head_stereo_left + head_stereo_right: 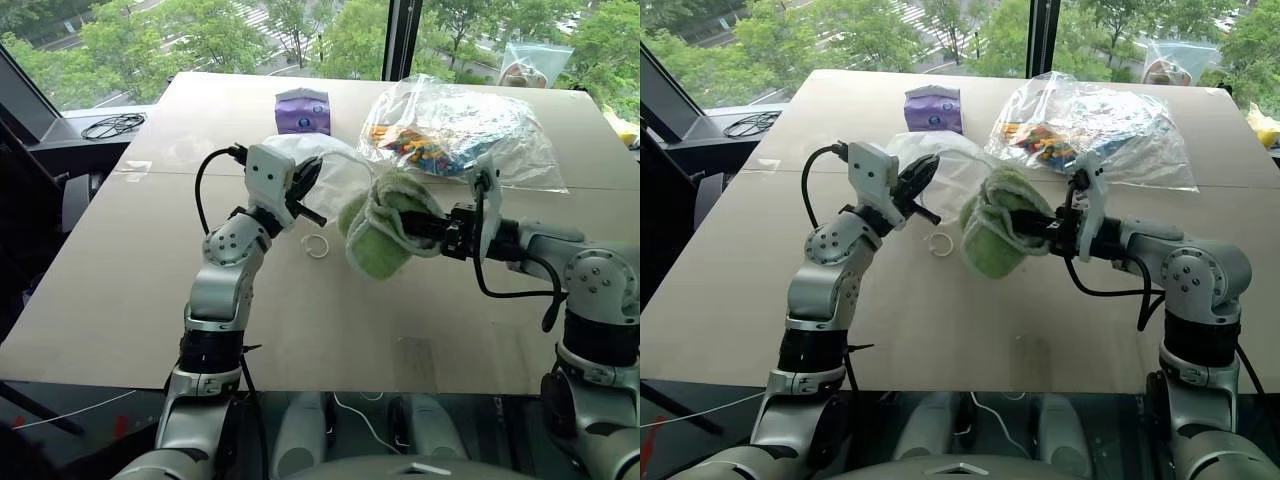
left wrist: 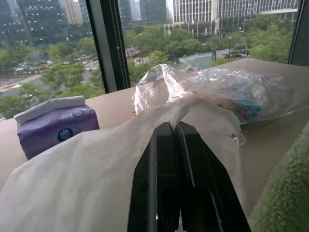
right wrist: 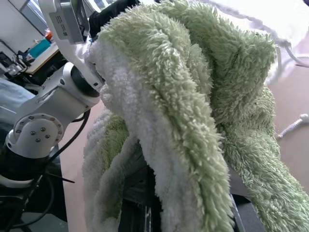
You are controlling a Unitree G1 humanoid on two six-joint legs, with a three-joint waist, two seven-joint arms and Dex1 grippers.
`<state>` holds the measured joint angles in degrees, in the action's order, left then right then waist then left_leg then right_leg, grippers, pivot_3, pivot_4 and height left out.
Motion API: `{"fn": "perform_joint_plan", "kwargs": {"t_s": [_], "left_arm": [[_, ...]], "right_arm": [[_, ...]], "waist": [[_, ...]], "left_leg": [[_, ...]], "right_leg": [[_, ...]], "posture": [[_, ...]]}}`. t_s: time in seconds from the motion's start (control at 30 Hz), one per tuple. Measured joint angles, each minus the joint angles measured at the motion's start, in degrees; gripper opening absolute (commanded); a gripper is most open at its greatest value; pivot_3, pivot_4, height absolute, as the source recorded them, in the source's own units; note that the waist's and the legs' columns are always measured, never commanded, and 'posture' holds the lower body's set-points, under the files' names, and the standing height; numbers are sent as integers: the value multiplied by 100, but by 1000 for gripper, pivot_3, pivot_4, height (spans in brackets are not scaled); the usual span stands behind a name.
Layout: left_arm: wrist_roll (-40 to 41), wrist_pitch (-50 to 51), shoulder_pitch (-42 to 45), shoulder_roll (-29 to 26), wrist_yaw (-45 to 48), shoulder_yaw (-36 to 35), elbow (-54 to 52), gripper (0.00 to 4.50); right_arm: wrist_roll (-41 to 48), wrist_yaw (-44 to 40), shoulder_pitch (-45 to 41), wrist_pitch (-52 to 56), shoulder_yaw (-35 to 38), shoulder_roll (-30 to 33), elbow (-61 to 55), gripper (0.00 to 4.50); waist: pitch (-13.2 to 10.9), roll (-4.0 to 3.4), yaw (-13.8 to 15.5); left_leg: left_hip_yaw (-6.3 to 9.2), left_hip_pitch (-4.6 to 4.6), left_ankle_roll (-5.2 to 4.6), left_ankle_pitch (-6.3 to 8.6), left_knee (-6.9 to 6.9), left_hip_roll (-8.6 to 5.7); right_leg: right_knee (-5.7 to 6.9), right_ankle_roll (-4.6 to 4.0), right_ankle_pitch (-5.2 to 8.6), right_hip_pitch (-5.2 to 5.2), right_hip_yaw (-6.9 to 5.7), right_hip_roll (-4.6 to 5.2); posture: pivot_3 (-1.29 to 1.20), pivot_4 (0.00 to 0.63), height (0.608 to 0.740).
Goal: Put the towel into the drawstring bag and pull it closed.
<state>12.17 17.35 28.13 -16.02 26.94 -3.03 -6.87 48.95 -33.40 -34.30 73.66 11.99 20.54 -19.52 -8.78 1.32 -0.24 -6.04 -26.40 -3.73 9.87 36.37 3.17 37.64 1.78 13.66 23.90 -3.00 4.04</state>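
Observation:
The light green fluffy towel hangs bunched above the table's middle, with my right gripper shut on it from the right; its fingertips are buried in the cloth. Just left of it, the white drawstring bag is lifted at its near edge, where my left gripper is shut on the thin fabric. In the left wrist view the black fingers press together against the bag. A white cord loop lies on the table under the bag. The towel sits close to the left arm in the right wrist view.
A purple tissue pack stands behind the bag. A clear plastic bag of colourful items lies at the back right, with a smaller plastic bag by the window. A black cable lies on a side ledge at far left.

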Motion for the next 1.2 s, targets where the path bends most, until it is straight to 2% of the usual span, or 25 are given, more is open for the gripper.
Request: {"fn": "perform_joint_plan", "kwargs": {"t_s": [0.27, 0.53, 0.63, 0.77, 1.0, 1.03, 1.1, 1.2], "left_arm": [[648, 414, -25, -163, 285, -158, -167, 0], [1272, 999, -9, -211, 274, -367, -285, 0], [1446, 1241, 69, -153, 105, -449, -289, 0], [2202, 1935, 516, 111, -331, -893, -314, 0], [3045, 2663, 903, 270, -787, -1127, -357, 0], [3208, 2796, 1054, 341, -970, -1245, -321, 0], [3310, 2859, 1176, 373, -1084, -1281, -317, 0], [3545, 3003, 1326, 522, -1393, -1415, -293, 0]], "right_arm": [[266, 75, -168, -237, -79, -62, 35, 19], [336, 559, -297, -995, 51, -623, 141, 19], [335, 747, -216, -1196, 80, -759, 142, 19], [242, 1059, 20, -1636, 11, -1077, 137, 19], [-546, 1436, 249, -2931, -438, -1821, 153, 19], [-898, 1557, 269, -3438, -646, -2102, 191, 19], [-1113, 1609, 278, -3737, -834, -2239, 215, 19], [-1924, 1650, 335, -4503, -1461, -2339, 402, 19]], "waist": [[-2, -3, -30], [-3, -4, -36], [-3, -4, -31], [-4, -5, -40], [-6, -8, -50], [-6, -8, -50], [-7, -9, -53], [-7, -9, -53]], "left_leg": [[8, 0, 0, 0, 6, 1], [9, 0, 0, -1, 7, 1], [9, -1, 0, -1, 7, 1], [12, -1, 0, -2, 11, 1], [16, 0, 3, -4, 12, 4], [19, 0, 5, -5, 12, 4], [19, 0, 6, -6, 12, 4], [18, 0, 8, -7, 13, 3]], "right_leg": [[7, -5, 3, -3, -11, -4], [6, 4, -1, -5, -11, -27], [5, 5, -1, -6, -11, -27], [8, 7, -2, -7, -12, -29], [12, 8, -2, -6, -12, -43], [13, 8, -2, -6, -12, -44], [13, 8, -2, -6, -12, -45], [10, 9, -2, -8, -12, -43]], "posture": [[0, 150, 739], [0, 150, 739], [0, 150, 739], [0, 150, 739], [0, 150, 739], [0, 150, 739], [0, 150, 739], [0, 150, 739]]}}
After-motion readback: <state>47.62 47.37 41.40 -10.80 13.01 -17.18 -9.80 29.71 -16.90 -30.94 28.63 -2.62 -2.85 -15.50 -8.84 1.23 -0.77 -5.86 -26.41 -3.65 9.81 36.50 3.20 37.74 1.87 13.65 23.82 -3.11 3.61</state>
